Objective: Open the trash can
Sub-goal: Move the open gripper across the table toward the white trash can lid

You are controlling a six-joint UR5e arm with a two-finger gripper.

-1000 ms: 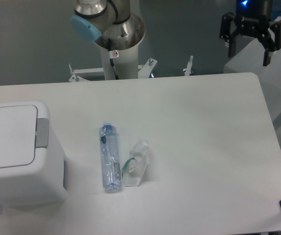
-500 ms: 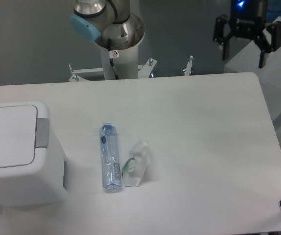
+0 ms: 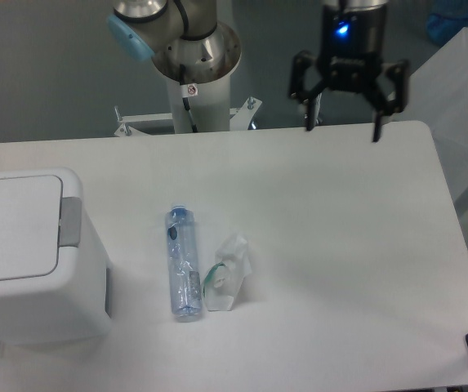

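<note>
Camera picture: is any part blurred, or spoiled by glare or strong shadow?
Fixed camera view: light is soft and even, shadows faint; the bottle and trash can look sharp; the gripper is slightly soft at its edges, with a bright blue light above it.

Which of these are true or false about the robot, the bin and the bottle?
1. The trash can has its lid shut. True.
2. The tool is squeezing the bottle. False: it is open, holds nothing, and sits over the table's far edge, away from the bottle.
3. The bottle is lying on its side on the table. True.
4. The crumpled wrapper sits on top of the trash can. False: it lies on the table right beside the bottle.
5. The grey push tab is on the bin's side facing the bottle. True.
</note>
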